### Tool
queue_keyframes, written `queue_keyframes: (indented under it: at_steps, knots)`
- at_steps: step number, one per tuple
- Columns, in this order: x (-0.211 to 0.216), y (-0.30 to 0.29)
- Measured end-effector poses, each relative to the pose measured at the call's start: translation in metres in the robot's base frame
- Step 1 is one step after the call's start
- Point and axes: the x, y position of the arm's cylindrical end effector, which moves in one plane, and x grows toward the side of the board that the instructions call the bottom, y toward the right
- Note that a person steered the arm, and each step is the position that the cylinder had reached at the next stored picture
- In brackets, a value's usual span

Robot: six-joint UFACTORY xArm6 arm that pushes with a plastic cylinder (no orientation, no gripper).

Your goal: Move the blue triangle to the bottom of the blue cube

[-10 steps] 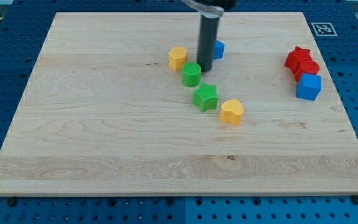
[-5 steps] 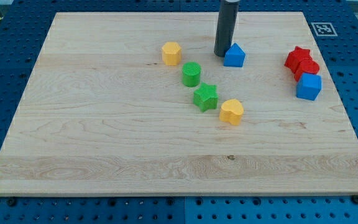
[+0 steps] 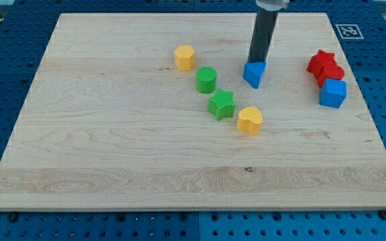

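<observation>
The blue triangle lies on the wooden board right of centre, near the view's top. My tip touches its top edge, the dark rod rising above it. The blue cube sits near the board's right edge, well to the right of the triangle and slightly lower.
A red star and another red block sit just above the blue cube. A yellow hexagonal block, a green cylinder, a green star and a yellow heart run diagonally left of the triangle.
My tip has moved right across the view's top. The blue triangle has shifted right and down and turned. The yellow hexagonal block moved slightly left early on.
</observation>
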Motion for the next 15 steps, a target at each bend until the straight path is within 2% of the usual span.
queue_keyframes:
  at_steps: [6, 10, 15]
  knots:
    - [0.026, -0.028]
    - [0.095, 0.035]
    - [0.104, 0.063]
